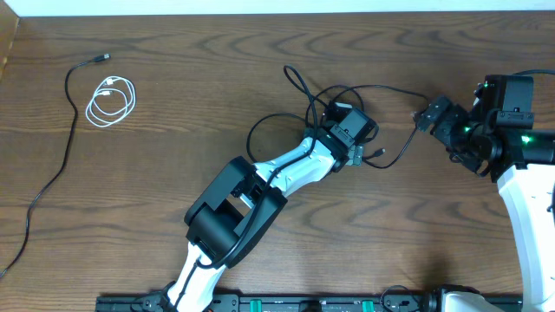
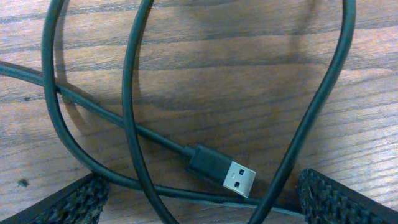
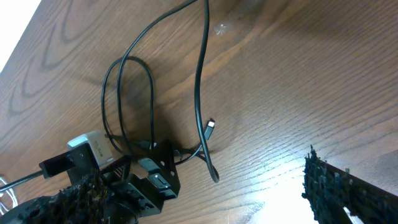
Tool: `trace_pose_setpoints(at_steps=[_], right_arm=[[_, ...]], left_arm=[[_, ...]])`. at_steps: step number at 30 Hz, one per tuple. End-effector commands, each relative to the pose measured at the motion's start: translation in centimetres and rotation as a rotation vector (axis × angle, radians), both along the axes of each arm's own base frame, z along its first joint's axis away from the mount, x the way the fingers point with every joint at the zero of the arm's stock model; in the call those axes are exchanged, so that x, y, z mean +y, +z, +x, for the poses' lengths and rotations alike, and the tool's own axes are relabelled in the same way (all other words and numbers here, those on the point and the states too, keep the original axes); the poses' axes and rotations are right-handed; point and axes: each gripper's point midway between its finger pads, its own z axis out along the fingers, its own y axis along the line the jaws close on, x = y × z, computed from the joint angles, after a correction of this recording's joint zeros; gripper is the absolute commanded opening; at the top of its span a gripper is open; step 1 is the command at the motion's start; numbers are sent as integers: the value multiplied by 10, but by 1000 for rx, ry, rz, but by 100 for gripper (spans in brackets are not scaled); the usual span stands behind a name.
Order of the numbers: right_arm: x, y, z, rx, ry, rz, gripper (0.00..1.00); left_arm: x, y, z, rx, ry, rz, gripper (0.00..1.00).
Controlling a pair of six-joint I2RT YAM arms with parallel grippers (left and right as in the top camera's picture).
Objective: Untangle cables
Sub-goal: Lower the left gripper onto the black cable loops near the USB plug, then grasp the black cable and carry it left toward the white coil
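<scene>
Black cords (image 2: pixel 127 112) lie looped and crossed at the centre of the table (image 1: pixel 130 191) under the left gripper (image 2: pixel 208 202), its fingers spread wide, while the right gripper (image 1: pixel 433 115), equally spread, hovers at three o'clock and a white cord (image 1: pixel 132 102) coils at ten o'clock.

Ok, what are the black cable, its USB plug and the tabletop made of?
Black cable: likely rubbery plastic jacket, matte, bends smoothly.
USB-A plug: bright metal shell, black moulded plastic grip.
Tabletop: wood or wood-look laminate; grain shows, can't tell which.
</scene>
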Motion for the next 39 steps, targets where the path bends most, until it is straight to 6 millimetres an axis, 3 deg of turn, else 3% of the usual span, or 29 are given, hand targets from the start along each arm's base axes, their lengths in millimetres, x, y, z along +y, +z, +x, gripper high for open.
trace_pose_setpoints(at_steps=[1,5,10,12,15,17,23,30,35,39], right_arm=[[0,6,-1,-18,17,-9,99],[0,6,-1,-18,17,-9,99],[0,6,-2,-15,17,-9,99],[0,6,-2,-15,17,-9,99],[0,5,-2,-11,17,-9,99],[0,5,-2,-11,17,-9,99],[0,5,-2,-11,17,-9,99],[0,5,-3,-10,39,-22,99],[0,4,-5,-6,52,-30,99],[0,4,-5,-6,54,-31,99]], left_arm=[[1,-9,2,7,17,15,92],[5,-11,-2,31,63,10,69],[8,-13,-5,48,89,10,57],[8,-14,-6,50,87,9,47],[8,-14,-7,54,89,10,22],[9,-15,-8,57,89,13,12],[12,-15,-9,60,92,25,8],[33,-9,-1,0,139,120,8],[57,16,17,-56,206,137,8],[86,56,38,-115,279,107,8]])
